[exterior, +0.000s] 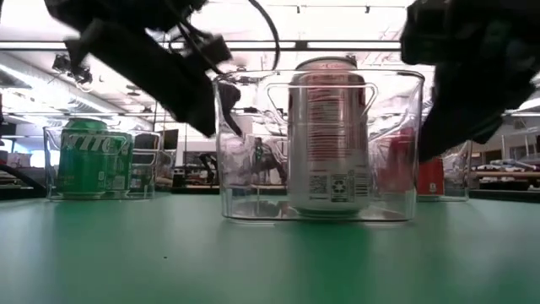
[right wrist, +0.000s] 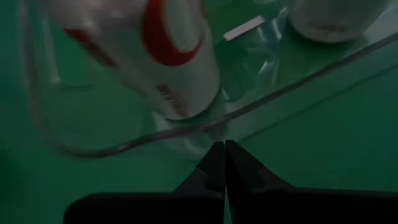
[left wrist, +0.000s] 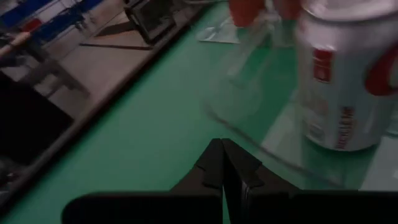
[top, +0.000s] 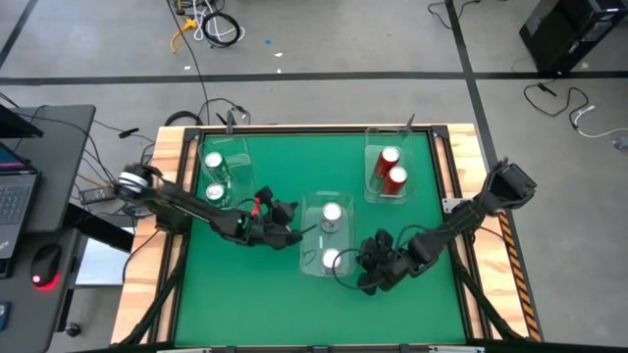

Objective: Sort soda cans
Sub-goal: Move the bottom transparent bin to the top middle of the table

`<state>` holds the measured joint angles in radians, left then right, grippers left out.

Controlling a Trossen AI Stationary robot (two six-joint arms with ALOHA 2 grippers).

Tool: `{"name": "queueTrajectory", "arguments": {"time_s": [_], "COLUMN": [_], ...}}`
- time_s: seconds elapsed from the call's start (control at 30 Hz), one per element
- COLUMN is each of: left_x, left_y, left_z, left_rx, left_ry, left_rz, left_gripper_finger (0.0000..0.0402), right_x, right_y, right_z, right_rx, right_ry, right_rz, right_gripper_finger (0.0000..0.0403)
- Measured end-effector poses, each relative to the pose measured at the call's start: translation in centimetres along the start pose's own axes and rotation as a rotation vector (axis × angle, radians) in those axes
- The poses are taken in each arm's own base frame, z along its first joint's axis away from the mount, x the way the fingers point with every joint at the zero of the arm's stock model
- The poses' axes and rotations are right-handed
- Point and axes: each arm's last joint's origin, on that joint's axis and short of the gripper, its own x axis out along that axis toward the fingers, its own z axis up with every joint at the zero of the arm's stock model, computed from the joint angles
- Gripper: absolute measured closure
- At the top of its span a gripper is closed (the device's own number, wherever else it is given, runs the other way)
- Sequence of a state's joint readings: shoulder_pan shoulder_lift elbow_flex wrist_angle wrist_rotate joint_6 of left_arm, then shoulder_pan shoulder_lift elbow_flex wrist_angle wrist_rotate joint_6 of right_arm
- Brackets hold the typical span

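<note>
Three clear trays stand on the green table. The left tray (top: 238,147) holds two green soda cans (top: 213,162), the middle tray (top: 306,235) two silver cans (top: 332,216), and the right tray (top: 371,147) two red cans (top: 396,178). All the cans stand upright on their bases. My left gripper (top: 294,233) is shut and sits low just left of the middle tray, its tips (left wrist: 222,144) pointing at that tray's wall. My right gripper (top: 361,270) is shut too, slanting down at the tray's near right corner (right wrist: 211,127), close to the near silver can (right wrist: 174,56). My right gripper's shut fingertips (right wrist: 219,149) hang above the table, right beside the middle tray's rounded corner. Whether they touch it, I cannot tell. My left gripper's shut tips stop a little short of the tray's left wall (left wrist: 249,134) and touch nothing that shows.
The green surface is bare toward the table's near edge (top: 314,324) and between the trays. A wooden frame (top: 167,157) runs around the table. Cables and a laptop desk (top: 29,196) lie beyond the left side.
</note>
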<state>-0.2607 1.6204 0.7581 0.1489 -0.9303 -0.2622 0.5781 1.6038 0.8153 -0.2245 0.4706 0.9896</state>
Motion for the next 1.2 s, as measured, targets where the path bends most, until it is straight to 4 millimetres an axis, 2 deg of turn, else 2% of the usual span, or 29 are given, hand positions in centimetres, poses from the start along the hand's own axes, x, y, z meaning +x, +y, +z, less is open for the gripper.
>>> {"name": "queueTrajectory", "arguments": {"time_s": [0.17,0.33,0.43,0.57,0.7,0.8,0.93,1.03,1.2], "left_x": [-2.4,-5.2,-6.9,-8.8,-9.9,-10.4,-11.2,-11.7,-11.6], "left_y": [2.8,4.9,5.8,6.4,5.9,5.3,4.2,3.1,0.6], "left_z": [1.5,1.9,1.6,1.3,0.8,0.4,-0.3,-0.3,-1.3], "left_rx": [0.002,-0.055,-0.089,-0.103,-0.059,-0.045,-0.016,-0.017,0.046], "left_ry": [0.001,-0.028,-0.057,-0.112,-0.144,-0.151,-0.212,-0.251,-0.206], "left_rz": [0.006,-0.107,-0.189,-0.276,-0.417,-0.540,-0.766,-0.945,-0.994], "left_gripper_finger": [0.0401,0.0401,0.0401,0.0401,0.0401,0.0401,0.0401,0.0401,0.0401], "right_x": [-0.3,-1.8,-3.1,-4.4,-4.3,-2.9,-1.0,-0.1,0.6], "right_y": [-0.5,-0.6,0.6,3.2,5.9,7.8,9.5,9.9,9.2], "right_z": [1.1,2.4,3.2,4.2,5.0,4.7,4.0,3.8,4.4], "right_rx": [-0.042,-0.069,-0.085,-0.152,-0.207,-0.250,-0.293,-0.303,-0.282], "right_ry": [-0.014,-0.046,-0.077,-0.109,-0.088,-0.010,0.110,0.166,0.170], "right_rz": [0.005,0.055,0.111,0.189,0.237,0.243,0.147,0.038,-0.095], "right_gripper_finger": [0.0403,0.0403,0.0403,0.0403,0.0403,0.0403,0.0403,0.0403,0.0403]}}
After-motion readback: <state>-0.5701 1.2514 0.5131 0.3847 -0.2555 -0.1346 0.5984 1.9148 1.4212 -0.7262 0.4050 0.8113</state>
